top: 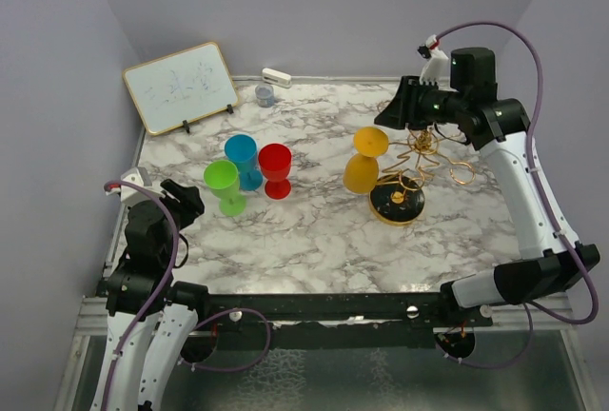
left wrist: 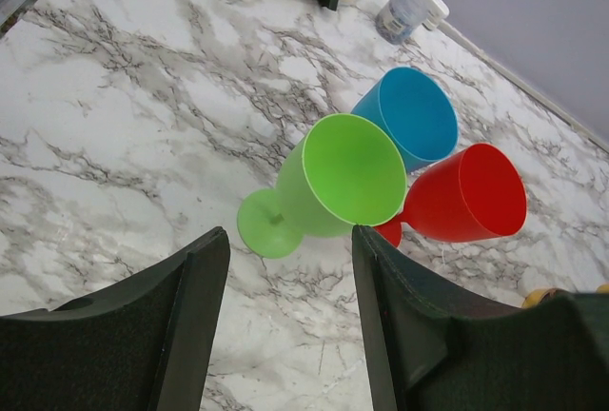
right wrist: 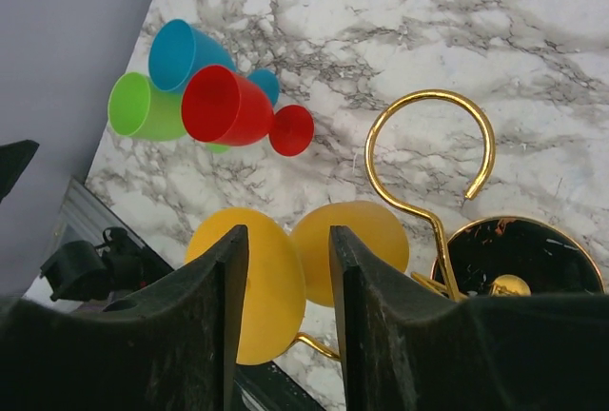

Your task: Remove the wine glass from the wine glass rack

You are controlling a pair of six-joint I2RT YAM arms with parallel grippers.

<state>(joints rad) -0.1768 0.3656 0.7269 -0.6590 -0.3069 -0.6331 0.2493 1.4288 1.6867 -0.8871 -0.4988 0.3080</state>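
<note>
A yellow wine glass (top: 364,162) hangs upside down on the gold wire wine glass rack (top: 423,156), which stands on a round black base (top: 397,205). My right gripper (top: 398,114) is open above the glass's foot. In the right wrist view the gripper (right wrist: 288,232) has its fingers either side of the edge of the yellow foot (right wrist: 276,287); the bowl (right wrist: 371,240) lies beyond it. I cannot tell whether they touch. A gold loop (right wrist: 430,97) and the base (right wrist: 533,259) show to the right. My left gripper (top: 186,197) is open and empty over the table.
Green (top: 222,183), blue (top: 243,156) and red (top: 276,167) glasses stand together at centre left, just ahead of my left gripper (left wrist: 290,240). A whiteboard (top: 181,86), a small grey cup (top: 265,95) and a white object (top: 277,76) sit along the back wall.
</note>
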